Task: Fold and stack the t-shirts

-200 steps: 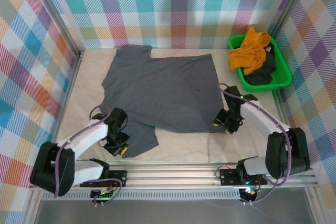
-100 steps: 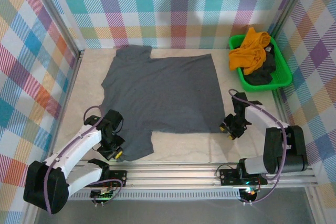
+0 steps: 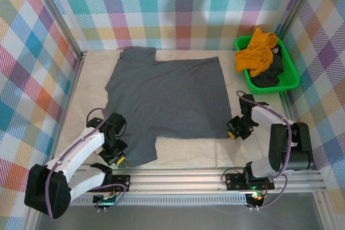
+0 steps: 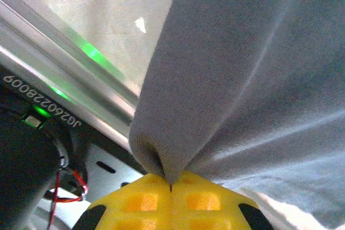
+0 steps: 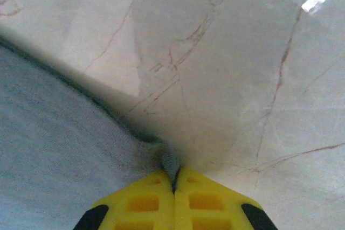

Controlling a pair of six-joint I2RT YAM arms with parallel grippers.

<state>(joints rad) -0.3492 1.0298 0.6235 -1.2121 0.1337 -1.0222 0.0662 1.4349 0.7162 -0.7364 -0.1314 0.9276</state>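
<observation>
A large slate-grey t-shirt [image 3: 167, 98] lies spread flat across the middle of the table. My left gripper [image 3: 117, 158] is shut on its near-left sleeve; in the left wrist view the grey cloth [image 4: 226, 79] bunches into the closed yellow jaws of that gripper [image 4: 171, 186]. My right gripper [image 3: 230, 132] is shut on the shirt's near-right corner, and the right wrist view shows a small tuck of that grey cloth [image 5: 64, 149] pinched where the right gripper [image 5: 174, 179] closes. A mustard-orange t-shirt [image 3: 257, 49] and a dark charcoal t-shirt [image 3: 269, 74] lie crumpled in the bin.
A green plastic bin [image 3: 288, 82] stands at the back right corner. Bare marble tabletop [image 3: 188, 152] shows along the near edge, with a metal rail [image 3: 178, 179] just in front. Chequered walls enclose the table on three sides.
My right gripper has shifted right to the shirt's near-right corner and closed on it. The left arm has drawn its sleeve slightly towards the near-left, flattening the shirt's lower edge.
</observation>
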